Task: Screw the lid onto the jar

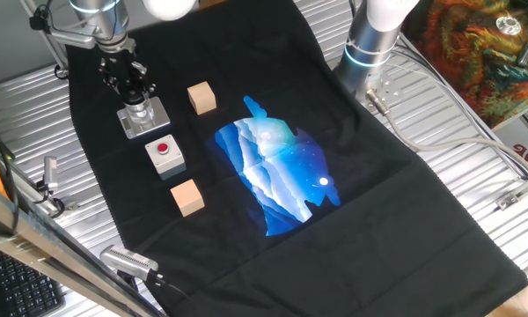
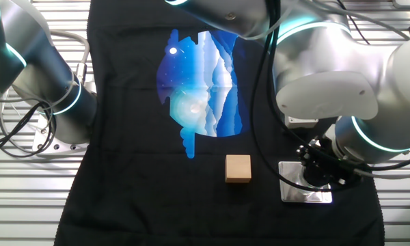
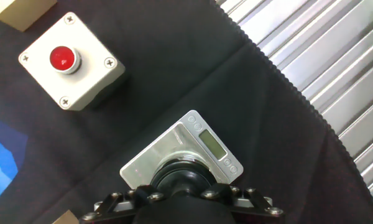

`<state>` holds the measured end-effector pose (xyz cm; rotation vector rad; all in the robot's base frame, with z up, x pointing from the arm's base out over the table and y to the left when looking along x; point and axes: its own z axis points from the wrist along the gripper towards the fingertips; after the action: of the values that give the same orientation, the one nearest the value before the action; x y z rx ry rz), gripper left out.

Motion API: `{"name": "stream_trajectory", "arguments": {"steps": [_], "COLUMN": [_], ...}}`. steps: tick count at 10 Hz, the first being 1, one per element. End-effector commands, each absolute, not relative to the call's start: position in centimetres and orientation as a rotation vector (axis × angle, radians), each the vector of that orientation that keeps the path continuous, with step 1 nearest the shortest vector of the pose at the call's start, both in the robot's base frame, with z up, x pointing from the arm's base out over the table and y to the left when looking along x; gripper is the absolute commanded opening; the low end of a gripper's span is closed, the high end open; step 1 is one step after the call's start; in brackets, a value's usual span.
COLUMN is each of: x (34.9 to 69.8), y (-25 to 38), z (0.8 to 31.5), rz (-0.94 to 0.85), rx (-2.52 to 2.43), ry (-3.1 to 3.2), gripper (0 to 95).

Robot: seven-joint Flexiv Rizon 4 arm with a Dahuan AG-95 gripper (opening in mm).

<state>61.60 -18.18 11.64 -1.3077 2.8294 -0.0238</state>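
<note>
The arm came in from the upper left of one fixed view, wrist pointing straight down, w/ the gripper (image 1: 136, 95) set vertically over the jar (image 1: 141, 112). The jar stood upright on a grey square digital scale, near the left edge of the black cloth (image 1: 352, 202) covering the desk (image 1: 35, 141). The gripper's tips sat right at the jar's top; in the hand view the lid (image 3: 185, 177) showed as a dark round cap directly below the gripper body, centred over the scale, on top of the jar. Gripper looked closed down around the lid, but the fingers themselves were hidden by the black gripper body, so can't tell for sure how tight the hold was or whether pads touched.

In the other fixed view the arm's big silver elbow curved over from the right and the wrist dropped down onto the scale at lower right; gripper dark and partly hidden there.

Nearby: a grey box w/ red button (image 1: 165, 155) just in front of the scale, apart from it; one wooden cube (image 1: 201, 98) to the right of the jar, another wooden cube (image 1: 187, 197) beyond the button box. Blue print (image 1: 277, 172) in the cloth's middle, well apart from the gripper.
</note>
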Motion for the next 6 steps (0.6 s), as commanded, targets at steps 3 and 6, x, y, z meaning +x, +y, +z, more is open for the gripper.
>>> {"name": "stream_trajectory", "arguments": {"steps": [3, 6], "x": [61.60, 61.60], "y": [-18.19, -18.19], "z": [11.66, 11.66], "rz": [-0.016, 0.018], "rx": [-0.969, -0.689], "ry": [2.955, 3.036], "gripper": [0.0, 0.0]}}
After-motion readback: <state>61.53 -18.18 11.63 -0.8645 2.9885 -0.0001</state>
